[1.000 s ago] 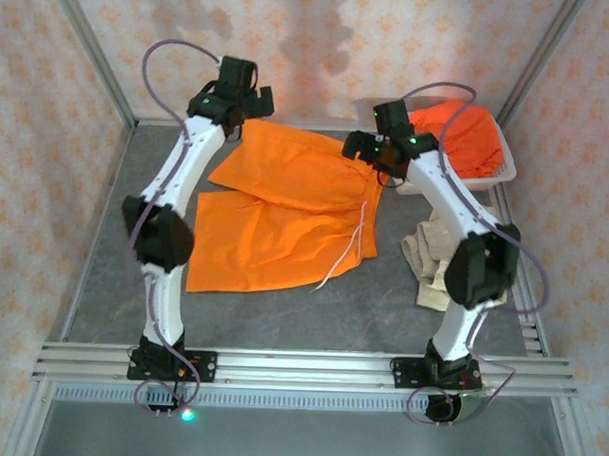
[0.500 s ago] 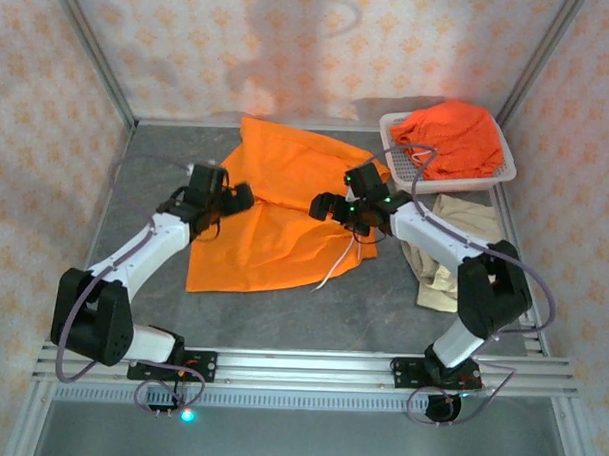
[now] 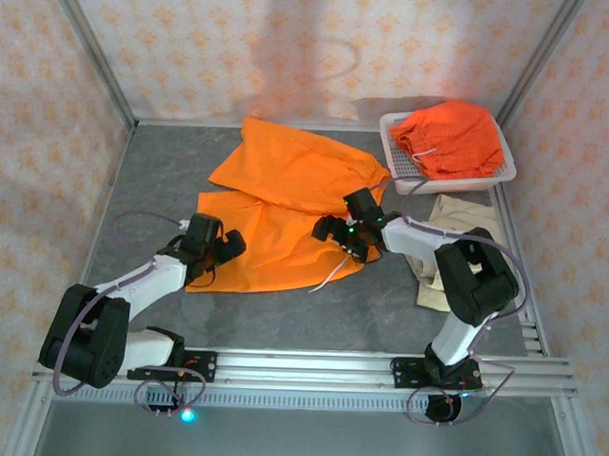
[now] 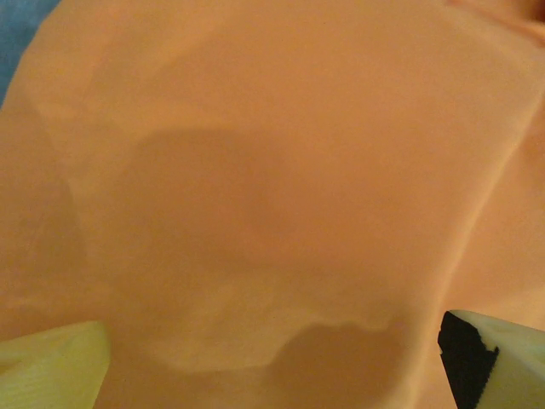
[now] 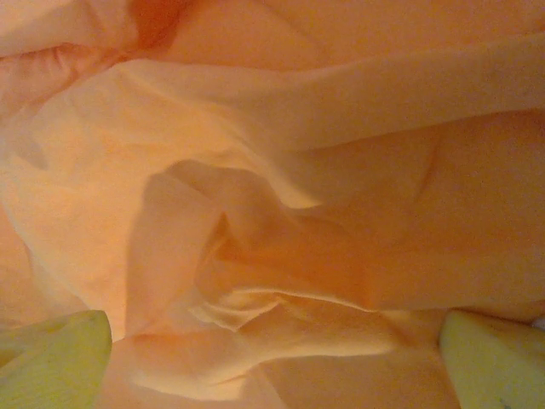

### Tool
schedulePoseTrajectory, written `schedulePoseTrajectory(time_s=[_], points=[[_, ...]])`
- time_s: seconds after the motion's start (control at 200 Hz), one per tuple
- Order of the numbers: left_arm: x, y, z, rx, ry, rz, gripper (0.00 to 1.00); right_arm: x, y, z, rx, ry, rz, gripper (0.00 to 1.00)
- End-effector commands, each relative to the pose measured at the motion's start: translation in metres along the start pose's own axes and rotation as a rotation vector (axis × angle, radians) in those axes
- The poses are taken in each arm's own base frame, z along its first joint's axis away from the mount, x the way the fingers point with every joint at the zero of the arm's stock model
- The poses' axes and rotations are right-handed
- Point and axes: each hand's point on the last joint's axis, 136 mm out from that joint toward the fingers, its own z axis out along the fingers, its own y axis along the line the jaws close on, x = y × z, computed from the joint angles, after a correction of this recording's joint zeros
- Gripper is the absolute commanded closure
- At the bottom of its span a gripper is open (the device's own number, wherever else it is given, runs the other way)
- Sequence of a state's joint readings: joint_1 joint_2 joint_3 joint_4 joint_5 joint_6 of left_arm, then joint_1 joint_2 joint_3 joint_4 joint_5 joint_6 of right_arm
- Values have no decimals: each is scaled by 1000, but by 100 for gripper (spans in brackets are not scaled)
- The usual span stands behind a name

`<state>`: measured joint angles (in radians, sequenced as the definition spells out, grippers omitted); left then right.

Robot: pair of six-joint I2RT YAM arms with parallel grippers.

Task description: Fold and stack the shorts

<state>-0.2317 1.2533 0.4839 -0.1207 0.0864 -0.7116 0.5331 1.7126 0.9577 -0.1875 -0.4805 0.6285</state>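
While splayed, hands (image 3: 228, 246) (image 3: 330, 230) over orange shorts (image 3: 286, 172)

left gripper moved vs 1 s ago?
Yes. The left gripper has swung from beside the back wall toward the front rail, and now sits open over the near-left edge of the spread orange shorts.
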Motion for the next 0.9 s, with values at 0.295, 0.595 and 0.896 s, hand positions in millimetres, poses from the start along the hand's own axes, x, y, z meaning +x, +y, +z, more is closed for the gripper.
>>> schedulePoseTrajectory(time_s=[0.295,0.595,0.896], points=[[-23,19,-55,-55,-143,-135,0,-9,17,-50,-58,-128,16,1],[14,54,-88,-113,-65,-356,0,-25,4,-135,-17,-406,-1,0],[49,86,-66,-99,-85,-579,7,-9,-31,-130,-29,-381,77,2]])
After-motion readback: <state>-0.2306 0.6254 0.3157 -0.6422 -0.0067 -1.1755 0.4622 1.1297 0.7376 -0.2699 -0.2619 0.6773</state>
